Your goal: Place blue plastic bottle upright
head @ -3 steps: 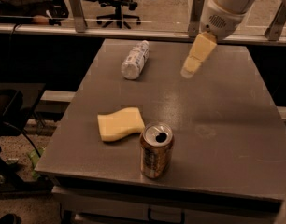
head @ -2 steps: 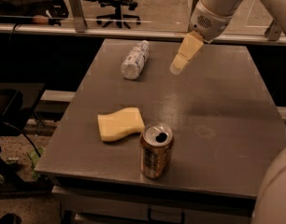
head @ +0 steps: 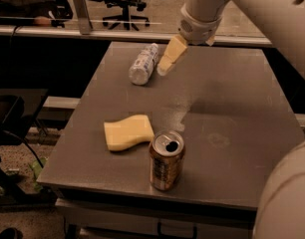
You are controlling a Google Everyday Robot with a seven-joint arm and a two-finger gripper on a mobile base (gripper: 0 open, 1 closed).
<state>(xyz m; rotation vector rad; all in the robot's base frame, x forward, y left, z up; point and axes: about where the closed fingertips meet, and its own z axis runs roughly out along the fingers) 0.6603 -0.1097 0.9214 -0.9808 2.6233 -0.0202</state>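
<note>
Hand (head: pixel 163 69) has shifted left across the far part of the desk (head: pixel 232 98) over the last second and is now just beside the bottle (head: pixel 144 63). Nothing else has moved.

- Hand: pale yellow wedge slanting down and left from a white wrist, low over the far-left part of the desk. Its tip is at the bottle's right flank. Cannot tell if they touch. It is wide open. Nothing seen carried in it.
- Arm (head: pixel 252 9): thick and white, coming in from the upper right corner.
- Bottle: lying on its side at the far left of the desk, long axis running roughly front to back, pale label showing. Not upright.
- Sponge (head: pixel 126 132): yellow with a wavy outline, lying flat toward the front left, well apart from the bottle.
- Can (head: pixel 166 159): orange-brown, upright, top opened, near the front edge, just beside the sponge on its right.
- Desk: flat grey-brown top, matt, with a faint pale ring mark right of the can and a soft sheen mid-surface.
- Room: dim, warm light. A rail (head: pixel 92 33) with an upright post runs behind the desk. An office chair (head: pixel 126 4) stands beyond it. Speckled floor (head: pixel 23 158) lower left. White robot body (head: pixel 287 198) fills the lower right corner.
</note>
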